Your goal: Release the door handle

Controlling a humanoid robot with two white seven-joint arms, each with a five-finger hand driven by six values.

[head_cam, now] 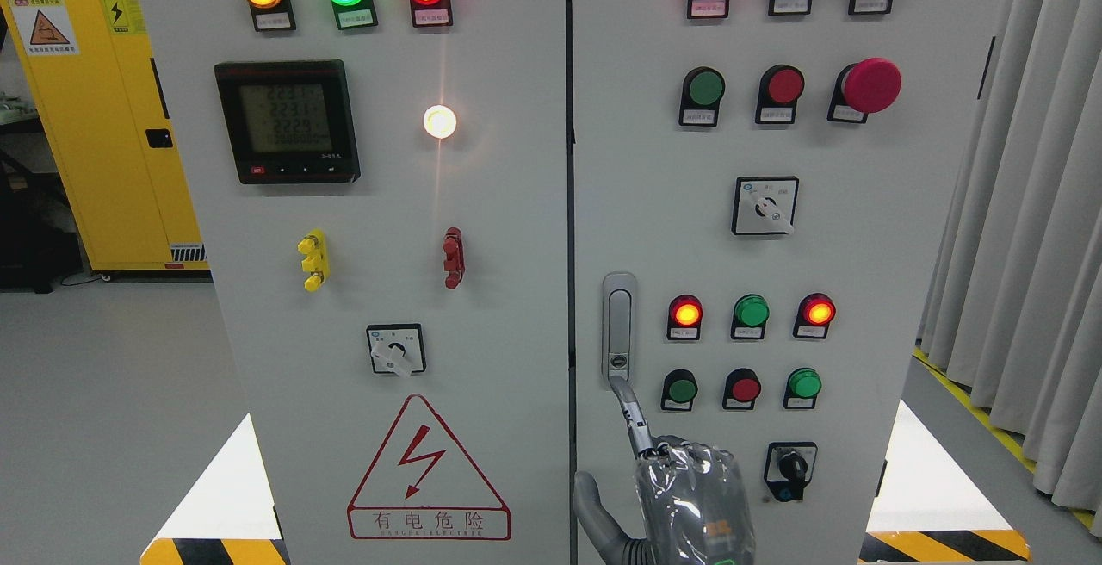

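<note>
Head view of a grey electrical cabinet point(516, 307) with two doors. Door handle point(618, 325), a narrow upright metal latch, sits on the right door just beside the centre seam, left of the lower cluster of indicator lamps point(752, 315) and push buttons point(742, 388). The robot's right hand point(680, 479), wrapped in clear plastic film, rises from the bottom edge below the handle. Its index finger point(628, 410) extends upward, the tip touching the lower end of the handle, while the other fingers are curled against the palm and hold nothing. A grey thumb point(590, 505) shows at the hand's left. On the left door: digital meter point(287, 121), lit white lamp point(439, 121), rotary switch point(396, 350), and red triangular warning sign point(428, 470). Yellow cabinet point(95, 117) stands at far left, grey curtain point(1024, 203) at right.
</note>
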